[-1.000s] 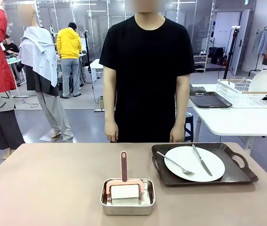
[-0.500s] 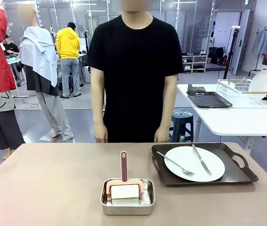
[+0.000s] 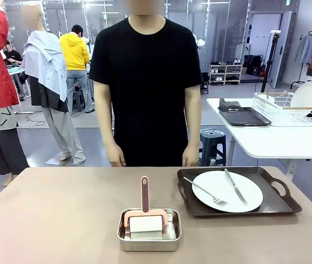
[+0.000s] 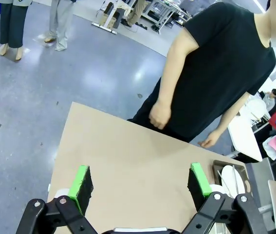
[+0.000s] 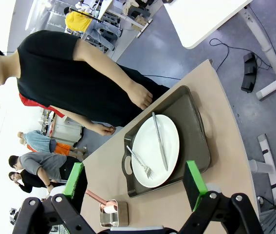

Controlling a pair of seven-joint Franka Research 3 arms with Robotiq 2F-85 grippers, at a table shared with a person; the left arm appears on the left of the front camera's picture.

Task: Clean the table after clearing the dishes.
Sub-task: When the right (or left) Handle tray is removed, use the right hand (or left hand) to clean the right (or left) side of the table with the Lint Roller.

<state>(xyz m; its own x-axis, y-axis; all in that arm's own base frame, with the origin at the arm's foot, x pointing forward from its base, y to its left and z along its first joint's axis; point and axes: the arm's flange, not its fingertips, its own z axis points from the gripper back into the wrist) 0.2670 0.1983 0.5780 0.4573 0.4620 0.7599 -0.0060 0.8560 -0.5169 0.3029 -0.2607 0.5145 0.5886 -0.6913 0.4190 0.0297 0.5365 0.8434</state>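
Between the green pads of our right gripper (image 5: 134,168), spread wide and holding nothing, we look straight onto the plate (image 5: 147,141). It sits on its dark tray (image 5: 191,126), and the tray rests on the table (image 5: 225,126), just past the fingertips. A fork (image 5: 138,161) and a knife (image 5: 159,141) lie on the plate, apart from each other.

Down near the finger on the fork's side we catch the steel pan (image 5: 114,214), a pink-handled tool (image 5: 95,196) poking out of it.

Over to our left gripper (image 4: 140,175): its fingers also stand wide apart and empty, with bare tabletop between them. Just beyond one pad, a corner of the tray and a sliver of plate peek in.

Well past both sets of fingertips, the person (image 3: 144,82) stands at the far edge, hands (image 3: 116,160) hanging loose at the sides, clear of the table.
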